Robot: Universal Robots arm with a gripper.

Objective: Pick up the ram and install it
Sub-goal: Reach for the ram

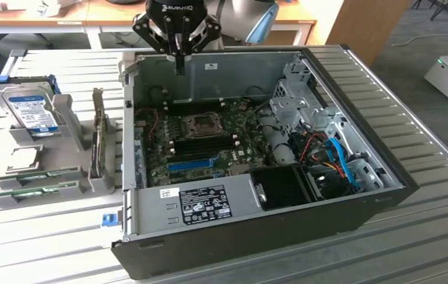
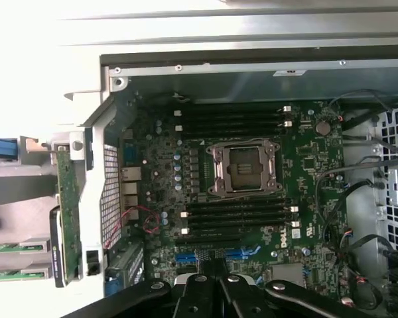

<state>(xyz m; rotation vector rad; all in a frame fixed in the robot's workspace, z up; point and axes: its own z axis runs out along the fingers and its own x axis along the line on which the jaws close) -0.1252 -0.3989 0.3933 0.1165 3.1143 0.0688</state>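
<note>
Claw (image 1: 179, 66) hung shut, empty, over case (image 1: 287, 239); ram (image 1: 39, 176) lay well toward exterior view's left, long axis crosswise

- The computer case (image 1: 342, 225) lies open on the table (image 1: 437, 236), with the motherboard (image 1: 208, 148) flat on its floor.
- The CPU socket (image 1: 205, 123) sits mid-board, between two banks of memory slots (image 2: 235, 215).
- A rack (image 1: 70, 121) stands on the table just beside the case, on the exterior view's left.
- A hard drive (image 1: 32, 111) stands in the rack's far end.
- One ram stick (image 1: 41, 175) and a second ram stick (image 1: 38, 191) lie side by side in the rack's near end.
- The gripper (image 1: 179, 70) hangs above the motherboard.
</note>
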